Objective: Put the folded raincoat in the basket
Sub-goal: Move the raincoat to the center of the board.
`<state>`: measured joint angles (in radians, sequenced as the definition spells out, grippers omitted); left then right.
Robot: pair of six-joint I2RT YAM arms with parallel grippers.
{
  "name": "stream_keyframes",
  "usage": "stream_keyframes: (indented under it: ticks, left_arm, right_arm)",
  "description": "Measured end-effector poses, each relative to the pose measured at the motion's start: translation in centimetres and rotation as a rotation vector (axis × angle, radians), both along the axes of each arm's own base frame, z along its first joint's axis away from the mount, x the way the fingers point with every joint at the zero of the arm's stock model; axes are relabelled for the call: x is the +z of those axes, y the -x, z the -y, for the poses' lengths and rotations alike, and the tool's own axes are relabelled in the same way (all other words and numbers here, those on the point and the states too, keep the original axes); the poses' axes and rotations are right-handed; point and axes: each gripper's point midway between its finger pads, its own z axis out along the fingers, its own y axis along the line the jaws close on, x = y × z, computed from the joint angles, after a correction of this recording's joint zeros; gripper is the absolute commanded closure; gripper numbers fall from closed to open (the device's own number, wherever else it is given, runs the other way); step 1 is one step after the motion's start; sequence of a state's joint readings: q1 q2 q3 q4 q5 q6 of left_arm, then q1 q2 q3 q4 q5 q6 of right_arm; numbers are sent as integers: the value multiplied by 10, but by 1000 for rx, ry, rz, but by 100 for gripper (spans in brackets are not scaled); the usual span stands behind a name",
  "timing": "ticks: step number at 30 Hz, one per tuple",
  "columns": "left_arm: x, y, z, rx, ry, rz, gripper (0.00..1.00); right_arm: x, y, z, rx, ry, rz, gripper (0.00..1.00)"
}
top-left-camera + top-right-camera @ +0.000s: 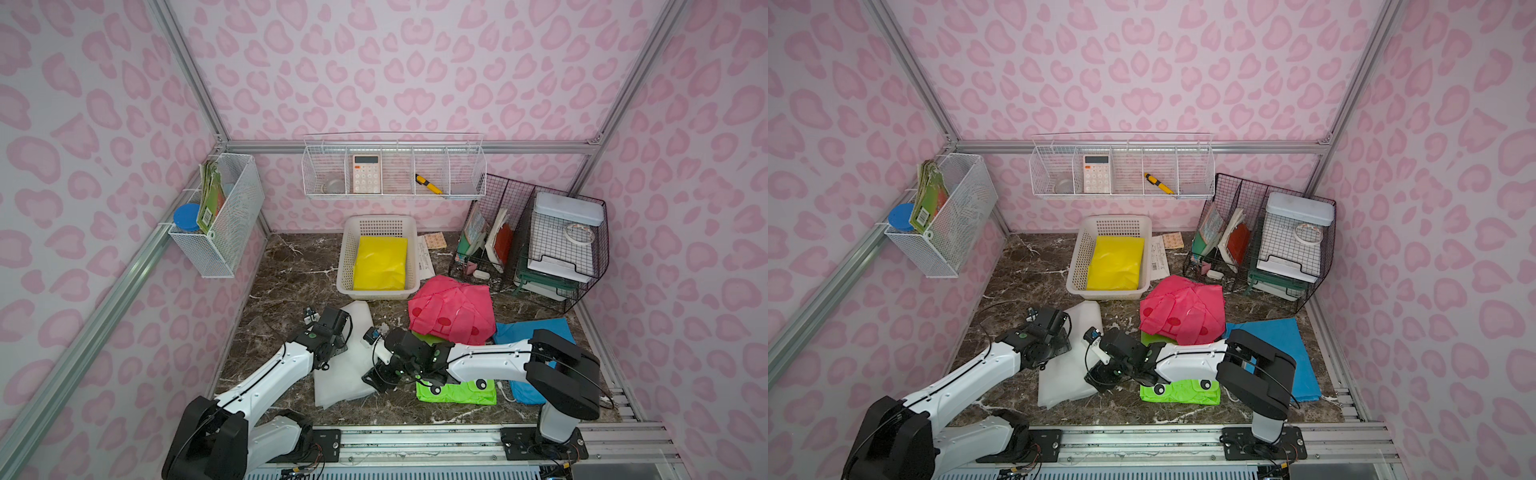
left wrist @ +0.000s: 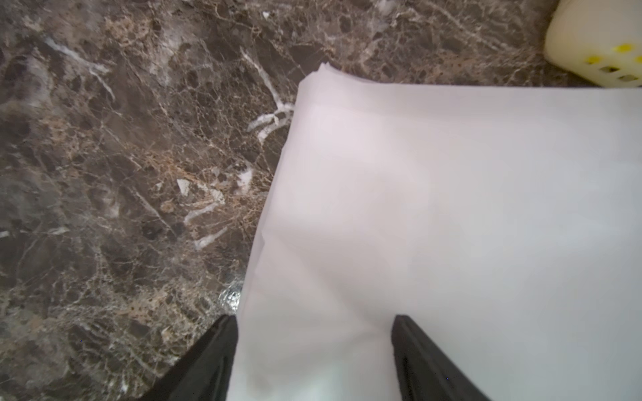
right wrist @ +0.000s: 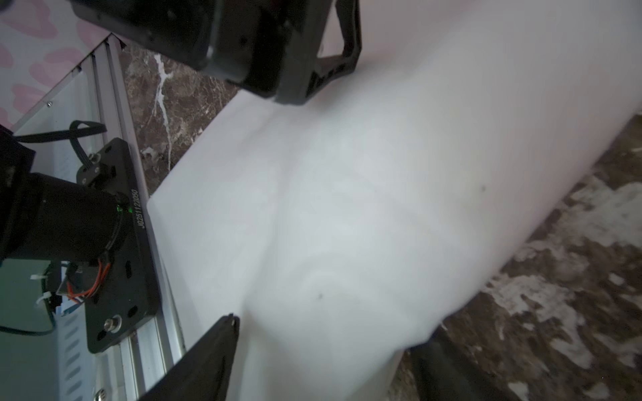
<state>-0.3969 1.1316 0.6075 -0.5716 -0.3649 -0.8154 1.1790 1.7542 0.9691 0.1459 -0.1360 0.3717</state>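
Two grippers stood over the folded white raincoat (image 1: 345, 382), which lay flat on the marble tabletop (image 1: 291, 270) at lower centre of both top views, just below the white perforated basket (image 1: 376, 294) and not in it. The left gripper (image 2: 314, 319) was spread wide astride one edge. The right gripper (image 3: 326, 330), also wide, straddled another part, one finger partly hidden by fabric. Neither had purchase yet. A folded yellow raincoat (image 1: 380, 264) already lay inside the basket. Pink (image 1: 451, 309), green (image 1: 457, 392) and blue (image 1: 528, 328) raincoats lay to the right. The white one's grasp, lift and placing all seemed left to do.
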Motion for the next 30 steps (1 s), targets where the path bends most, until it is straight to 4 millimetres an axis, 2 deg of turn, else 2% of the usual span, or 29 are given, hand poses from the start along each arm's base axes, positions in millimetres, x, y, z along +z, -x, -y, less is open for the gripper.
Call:
stream_keyframes:
  ticks: [3, 6, 12, 18, 21, 25, 27, 30]
  left_arm:
    - [5, 10, -7, 30, 8, 29, 8]
    - [2, 22, -15, 57, 9, 37, 4]
    - [-16, 33, -28, 136, 36, -14, 6]
    - [-33, 31, -22, 145, 87, -71, 13]
    - [-38, 27, -18, 143, 103, -92, 18]
    - [-45, 23, -12, 149, 129, -97, 31]
    - [-47, 21, -10, 148, 142, -91, 34]
    - [-50, 20, -10, 148, 142, -85, 44]
  right_arm:
    - [15, -29, 12, -86, -45, -4, 15]
    - [18, -55, 28, -159, -74, -30, 15]
    - [13, -73, 15, -179, -127, -126, 15]
    - [-12, -81, 3, -205, -107, -198, 17]
    - [-25, -81, -1, -212, -92, -230, 22]
    - [-38, -80, -4, -211, -79, -260, 29]
    - [-40, -79, -3, -218, -80, -269, 32]
    - [-43, -79, -2, -221, -84, -270, 39]
